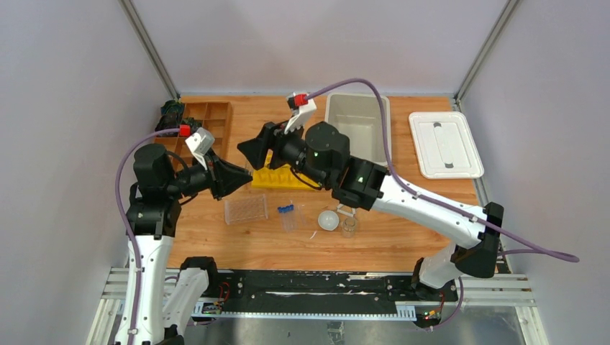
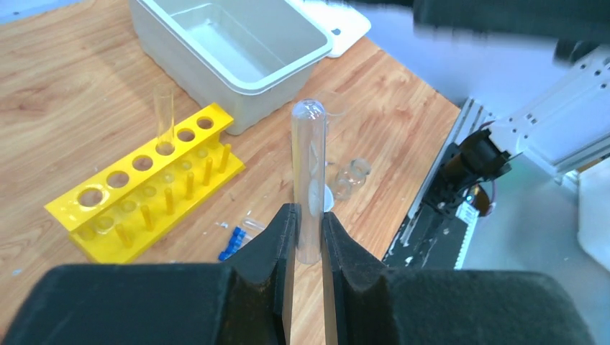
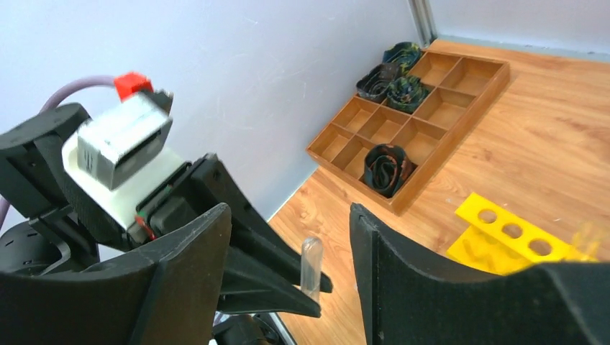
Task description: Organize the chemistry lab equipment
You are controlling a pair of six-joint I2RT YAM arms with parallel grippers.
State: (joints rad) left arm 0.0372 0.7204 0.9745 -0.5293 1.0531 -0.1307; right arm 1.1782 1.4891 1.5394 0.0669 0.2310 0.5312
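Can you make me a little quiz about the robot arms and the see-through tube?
1. Which arm's gripper holds the clear tube? A) left B) right C) neither
2. True or false: the right gripper is shut.
3. Fill in: the yellow rack holds ___ standing tube.
Key: 1 A, the left gripper; 2 false, its jaws stand wide apart; 3 one.

Glass tube (image 2: 309,165): no markings readable
White lid (image 1: 431,154): no label readable
White bin (image 1: 356,133): no text readable
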